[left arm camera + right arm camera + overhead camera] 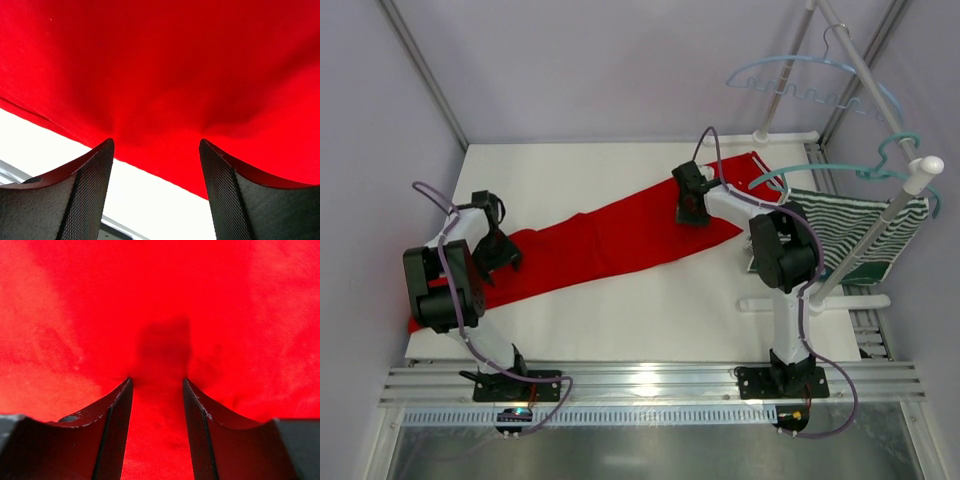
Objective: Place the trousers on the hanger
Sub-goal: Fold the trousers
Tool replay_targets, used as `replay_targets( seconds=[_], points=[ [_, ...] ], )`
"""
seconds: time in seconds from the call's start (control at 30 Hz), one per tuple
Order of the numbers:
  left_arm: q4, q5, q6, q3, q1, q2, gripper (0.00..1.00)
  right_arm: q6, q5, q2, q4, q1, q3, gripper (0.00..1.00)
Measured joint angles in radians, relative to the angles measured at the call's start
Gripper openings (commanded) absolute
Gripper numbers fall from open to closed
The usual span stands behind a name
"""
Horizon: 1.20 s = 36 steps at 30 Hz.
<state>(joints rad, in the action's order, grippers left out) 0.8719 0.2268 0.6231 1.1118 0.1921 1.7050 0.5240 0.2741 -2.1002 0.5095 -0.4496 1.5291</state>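
Bright red long cloth trousers (610,245) lie flat on the white table (650,310), well apart from the thin pale blue plastic hanger (790,62). Your left fingers (95,190) and right fingers (112,430) are spread, tips pressing cloth, nothing pinched. Close shallow and you likely catch one layer or slip off. A striped fabric bin stands at the right.

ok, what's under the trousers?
Only the white table shows around the trousers. Whatever lies beneath the cloth is covered. On top sit the left claw and right claw, jaws apart, tips on the cloth.
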Motion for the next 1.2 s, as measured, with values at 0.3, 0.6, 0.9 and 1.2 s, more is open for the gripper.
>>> replay_targets(
  seconds=[0.3, 0.6, 0.9, 1.2],
  points=[
    [-0.045, -0.107, 0.037, 0.112, -0.045, 0.149, 0.69, 0.053, 0.002, 0.069, -0.033, 0.080, -0.102, 0.48],
    [-0.068, -0.114, 0.035, 0.273, -0.129, 0.227, 0.69, 0.059, 0.026, 0.069, -0.023, 0.093, -0.101, 0.48],
    [-0.099, -0.087, 0.056, 0.172, 0.158, 0.020, 0.62, 0.058, 0.024, 0.069, -0.023, 0.093, -0.101, 0.48],
    [-0.127, -0.063, 0.057, 0.155, 0.294, 0.106, 0.57, 0.051, 0.010, 0.069, -0.024, 0.100, -0.101, 0.48]
  ],
)
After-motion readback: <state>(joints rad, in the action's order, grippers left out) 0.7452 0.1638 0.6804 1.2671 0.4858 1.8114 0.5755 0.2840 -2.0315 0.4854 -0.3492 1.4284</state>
